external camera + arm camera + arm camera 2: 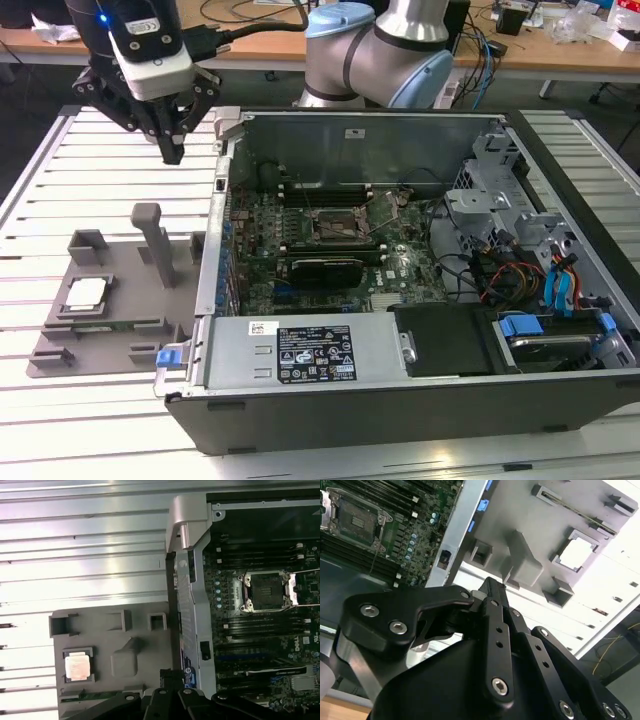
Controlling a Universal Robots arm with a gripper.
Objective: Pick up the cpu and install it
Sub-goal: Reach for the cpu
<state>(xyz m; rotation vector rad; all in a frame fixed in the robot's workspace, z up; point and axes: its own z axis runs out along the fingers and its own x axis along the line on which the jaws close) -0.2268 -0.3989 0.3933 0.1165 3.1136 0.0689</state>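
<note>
The cpu (pixel 85 293) is a small silver square lying in a recess of the grey tray fixture (pixel 120 335) at the exterior view's left; both wrist views show it too (pixel 577 552) (pixel 78 666). My gripper (pixel 172 150) hangs high above the table behind the fixture, left of the computer case, with its black fingers (pixel 492 587) pressed together and nothing between them. The open motherboard socket (pixel 335 227) sits inside the case, also seen in both wrist views (pixel 357 520) (pixel 265 591).
The open computer case (pixel 400 400) takes up the middle and right of the slatted metal table (pixel 30 200). A tall grey post (pixel 155 240) rises from the fixture. A blue clip (pixel 170 353) sits at the case's front left corner. Cables and drive bays (pixel 540 280) fill its right side.
</note>
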